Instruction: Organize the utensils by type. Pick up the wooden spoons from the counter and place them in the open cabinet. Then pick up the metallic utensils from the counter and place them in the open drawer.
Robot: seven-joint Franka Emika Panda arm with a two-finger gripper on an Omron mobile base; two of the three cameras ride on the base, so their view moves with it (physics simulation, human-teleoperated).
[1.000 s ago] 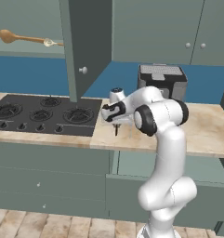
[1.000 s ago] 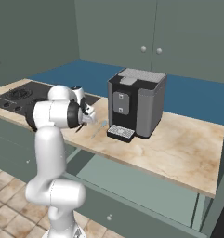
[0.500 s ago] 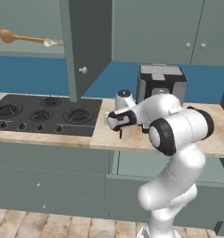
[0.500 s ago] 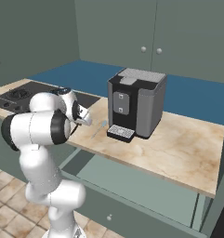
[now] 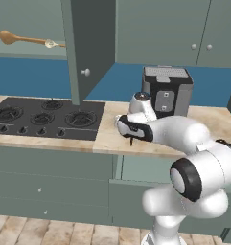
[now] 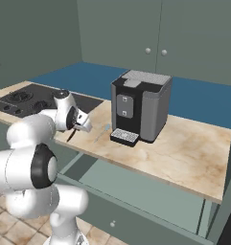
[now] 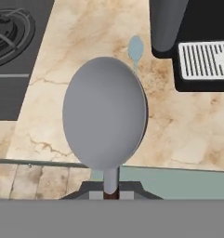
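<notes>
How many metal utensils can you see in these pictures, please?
2. The round-headed grey metal utensil with a dark handle is held in the gripper above the counter's front edge. The small pale blue-grey spoon lies on the beige marbled counter beside the coffee machine.

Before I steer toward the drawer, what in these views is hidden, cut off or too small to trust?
- Blue-grey spoon: in the hand view the grey-headed utensil covers its handle; in the right base view it is too small to read.
- Gripper: the utensil's neck hides how the jaws grip it.
- Drawer: in the right base view the counter overhangs its back; in the left base view the arm covers it.
- Small wooden spoon: not visible in the right base view.
</notes>
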